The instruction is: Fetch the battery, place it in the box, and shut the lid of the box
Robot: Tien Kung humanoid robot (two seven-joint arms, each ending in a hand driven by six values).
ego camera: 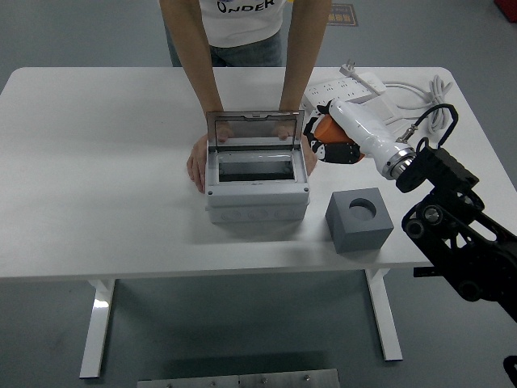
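Right hand fingers curled around orange battery, held above table just right of box; lid upright; person's hands steady box.

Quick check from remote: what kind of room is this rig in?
Probably a lab or workshop test bay: a plain white table on a grey floor, white power strips with loose cable, and a person's hands steadying the grey box.

The white table carries an open grey box at its middle, a grey holder block beside it, and white power strips at the far right.
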